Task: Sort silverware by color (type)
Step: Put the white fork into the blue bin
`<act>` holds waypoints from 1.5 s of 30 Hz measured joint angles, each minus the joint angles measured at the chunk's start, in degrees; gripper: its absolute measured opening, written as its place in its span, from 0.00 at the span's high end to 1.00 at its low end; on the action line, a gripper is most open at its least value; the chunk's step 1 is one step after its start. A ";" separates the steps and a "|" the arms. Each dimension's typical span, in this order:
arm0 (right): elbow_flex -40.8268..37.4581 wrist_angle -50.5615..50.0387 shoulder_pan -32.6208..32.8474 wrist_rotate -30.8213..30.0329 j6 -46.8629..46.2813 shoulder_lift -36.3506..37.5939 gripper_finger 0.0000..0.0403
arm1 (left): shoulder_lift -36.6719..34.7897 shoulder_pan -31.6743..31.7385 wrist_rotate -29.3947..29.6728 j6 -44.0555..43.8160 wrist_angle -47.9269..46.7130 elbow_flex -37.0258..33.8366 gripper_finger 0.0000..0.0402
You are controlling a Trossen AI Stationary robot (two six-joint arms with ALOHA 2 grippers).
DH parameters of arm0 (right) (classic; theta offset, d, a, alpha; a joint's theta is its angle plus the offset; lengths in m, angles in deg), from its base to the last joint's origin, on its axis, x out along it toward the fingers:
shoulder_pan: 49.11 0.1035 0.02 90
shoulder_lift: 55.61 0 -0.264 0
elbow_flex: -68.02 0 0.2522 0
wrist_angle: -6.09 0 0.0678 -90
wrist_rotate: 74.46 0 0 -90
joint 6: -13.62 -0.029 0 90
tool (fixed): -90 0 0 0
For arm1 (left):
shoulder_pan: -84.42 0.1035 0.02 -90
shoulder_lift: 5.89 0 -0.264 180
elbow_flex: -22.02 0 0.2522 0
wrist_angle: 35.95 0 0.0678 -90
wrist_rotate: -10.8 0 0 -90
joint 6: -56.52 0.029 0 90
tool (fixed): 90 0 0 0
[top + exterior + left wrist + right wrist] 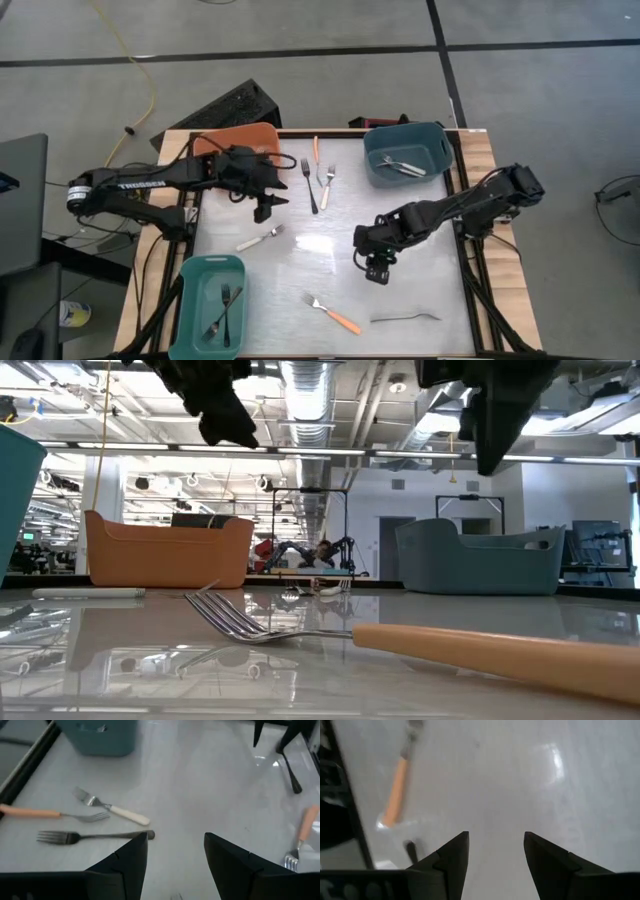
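Forks lie flat and scattered on the white table. A black fork [310, 186], an orange-handled fork [315, 150] and a white-handled fork [328, 184] lie near the far middle. Another white-handled fork [260, 238] lies left of centre. An orange-handled fork [333, 314] and a dark slim fork [405, 317] lie near the front edge. My left gripper [266, 206] hovers open, left of the far group, and its wrist view shows the black fork [95, 836] just ahead. My right gripper [377, 270] hangs open above bare table, with an orange-handled fork [397, 795] ahead of it.
An orange bin [235, 140] stands at the far left corner. A blue bin [433, 150] at the far right holds silver forks. A teal bin [195, 275] at the near left holds two dark forks. Bare table lies between the two grippers.
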 joint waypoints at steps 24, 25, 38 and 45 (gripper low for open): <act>0.03 -19.67 0.06 -12.49 5.97 18.21 0.47 | 37.04 0.28 10.68 -28.66 5.88 17.13 0.55; 0.03 -19.74 0.77 -13.59 5.50 19.66 0.47 | 38.80 0.26 11.51 -29.14 4.37 19.33 0.55; 0.03 -27.69 7.54 -21.78 2.65 34.57 0.47 | 55.15 -0.35 16.32 -38.79 -13.93 37.65 0.55; 0.03 -28.16 7.68 -22.90 2.72 40.06 0.47 | 55.89 -0.97 18.18 -42.35 -14.07 37.66 0.55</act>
